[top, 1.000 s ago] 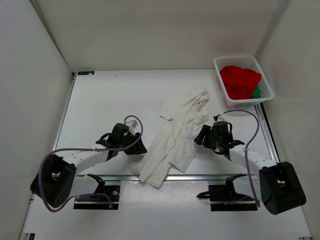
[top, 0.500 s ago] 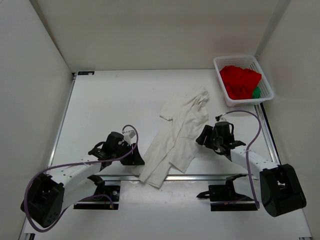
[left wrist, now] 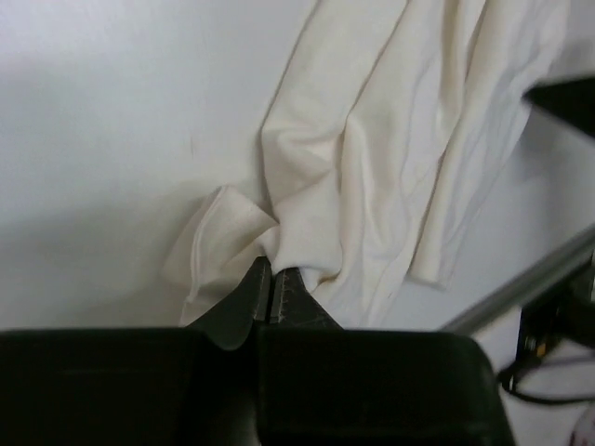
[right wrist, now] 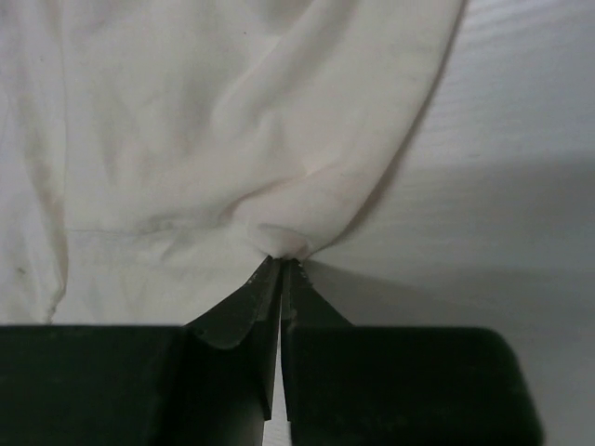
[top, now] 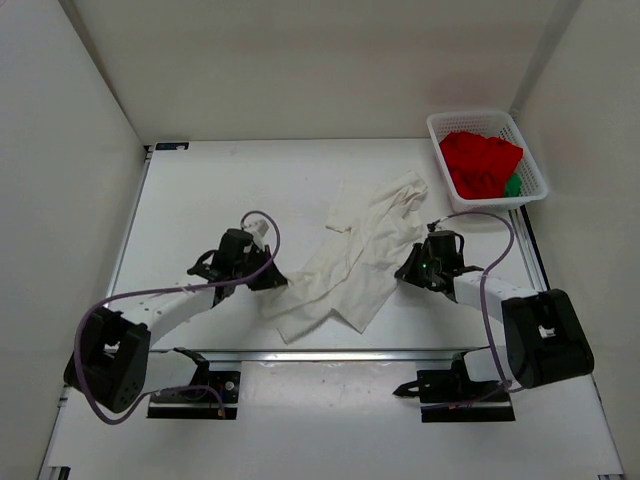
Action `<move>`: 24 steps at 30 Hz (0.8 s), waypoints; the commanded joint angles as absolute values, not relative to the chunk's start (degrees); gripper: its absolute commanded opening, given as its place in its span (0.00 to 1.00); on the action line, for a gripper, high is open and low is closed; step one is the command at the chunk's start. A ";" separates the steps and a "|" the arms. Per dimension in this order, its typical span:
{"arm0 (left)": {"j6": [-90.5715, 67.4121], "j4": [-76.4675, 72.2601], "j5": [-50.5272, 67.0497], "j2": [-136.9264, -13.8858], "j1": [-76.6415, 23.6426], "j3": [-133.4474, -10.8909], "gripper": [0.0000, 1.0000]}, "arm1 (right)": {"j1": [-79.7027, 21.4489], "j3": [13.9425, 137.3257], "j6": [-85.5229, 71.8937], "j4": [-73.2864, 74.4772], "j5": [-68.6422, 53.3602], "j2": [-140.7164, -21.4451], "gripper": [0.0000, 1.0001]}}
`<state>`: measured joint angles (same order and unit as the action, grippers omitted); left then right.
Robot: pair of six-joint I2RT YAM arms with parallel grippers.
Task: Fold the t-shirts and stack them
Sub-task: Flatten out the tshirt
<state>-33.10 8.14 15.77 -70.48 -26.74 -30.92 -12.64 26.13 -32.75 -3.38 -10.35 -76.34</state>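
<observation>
The cream-white t-shirt (top: pixel 360 260) lies crumpled in a long diagonal across the middle of the table. My left gripper (top: pixel 277 283) is shut on a pinch of its left edge; in the left wrist view the cloth (left wrist: pixel 372 158) bunches at the closed tips (left wrist: pixel 271 269). At the shirt's right edge my right gripper (top: pixel 408 270) is shut on a small fold (right wrist: pixel 284 240) that puckers at its tips (right wrist: pixel 282 268). The red t-shirt (top: pixel 478 163) and a bit of the green one (top: pixel 513 186) sit in the basket.
The white mesh basket (top: pixel 443 128) stands at the back right corner. A metal rail (top: pixel 300 352) runs along the table's near edge, just below the shirt's lower end. White walls close in the table at the back and sides.
Both grippers have closed on the cream-white shirt, the left after swinging in from the near left. The shirt has been drawn away from the near rail, toward the middle.
</observation>
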 commanded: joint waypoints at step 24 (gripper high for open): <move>-34.80 10.11 9.05 -56.35 -13.36 -27.00 0.53 | -36.90 30.67 -37.26 18.27 11.59 -68.11 0.43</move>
<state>-34.63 8.27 6.42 -58.70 -14.04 -30.33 -32.67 30.98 -33.01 12.36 4.51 -68.20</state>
